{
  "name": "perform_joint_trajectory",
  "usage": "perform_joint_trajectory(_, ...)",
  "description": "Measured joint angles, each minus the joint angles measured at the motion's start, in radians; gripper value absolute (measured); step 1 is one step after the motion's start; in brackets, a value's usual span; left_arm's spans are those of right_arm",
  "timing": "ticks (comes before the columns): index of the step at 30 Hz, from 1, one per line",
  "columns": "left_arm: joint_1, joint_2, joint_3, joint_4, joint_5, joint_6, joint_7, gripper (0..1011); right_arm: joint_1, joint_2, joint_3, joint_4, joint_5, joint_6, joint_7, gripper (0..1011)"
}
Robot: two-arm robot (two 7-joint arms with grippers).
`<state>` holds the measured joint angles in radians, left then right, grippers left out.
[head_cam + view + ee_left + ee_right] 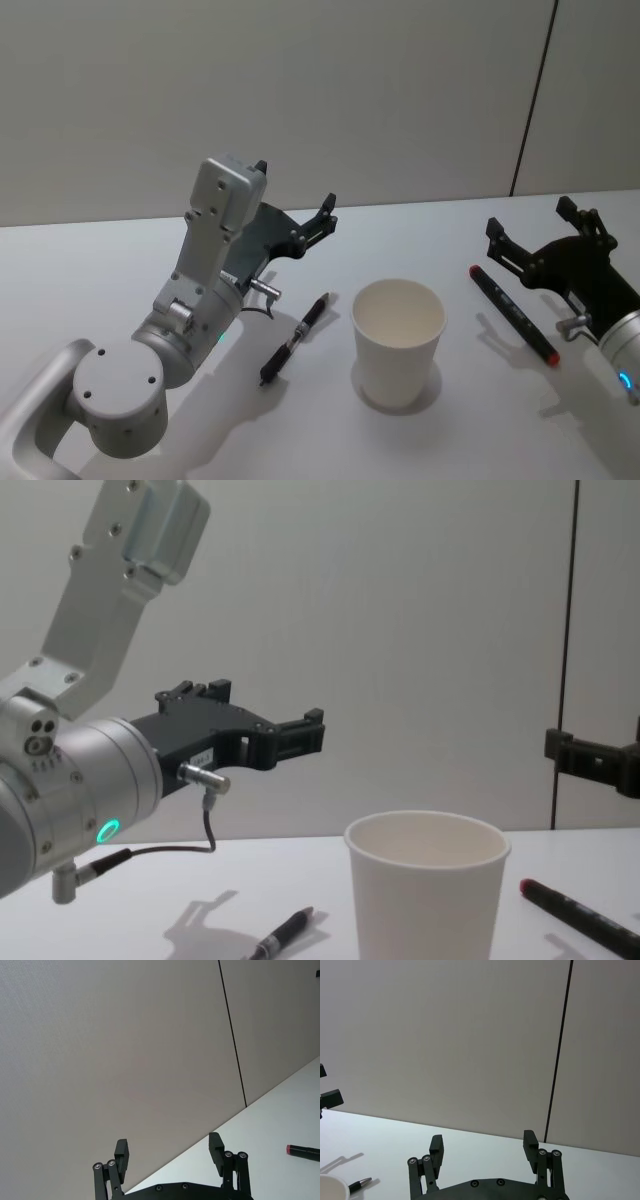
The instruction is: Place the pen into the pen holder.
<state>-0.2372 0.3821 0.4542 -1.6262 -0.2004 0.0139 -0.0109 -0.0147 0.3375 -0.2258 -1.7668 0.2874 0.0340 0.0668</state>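
**Both grippers were raised and empty, and no pen was taken yet**

In our judgement, the step in hand was the reach for a pen. On the left, the black pen [297, 338] lay flat on the table [100, 270], slanted, between the left arm and the pen holder [395, 365]. To grasp it well, we would turn the wrist downward, set the fingers across the barrel near its middle, and close slowly, because such a thin round body may roll away. The pen holder stood upright in the middle with an empty mouth. It looked light, so we would release the pen from above the rim without pushing the wall. On the right, a red-tipped pen [512, 312] lay on the table, also slanted, a little apart from the holder. We could not tell which pen the task meant.

As for the pose, the left gripper [294, 188] hung above the table behind the black pen. It pointed toward the wall, its jaws were wide apart, and nothing was between them. The right gripper [530, 217] was held above the table just behind the red-tipped pen. It also faced the wall with its jaws spread, and it held nothing.
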Motion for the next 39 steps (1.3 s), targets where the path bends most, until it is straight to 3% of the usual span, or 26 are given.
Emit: perform_joint_trajectory(39, 0.0, 0.0, 0.0, 0.0, 0.0, 0.0, 0.0, 1001, 0.0, 0.0, 0.0, 0.0, 0.0, 0.0, 0.0, 1001)
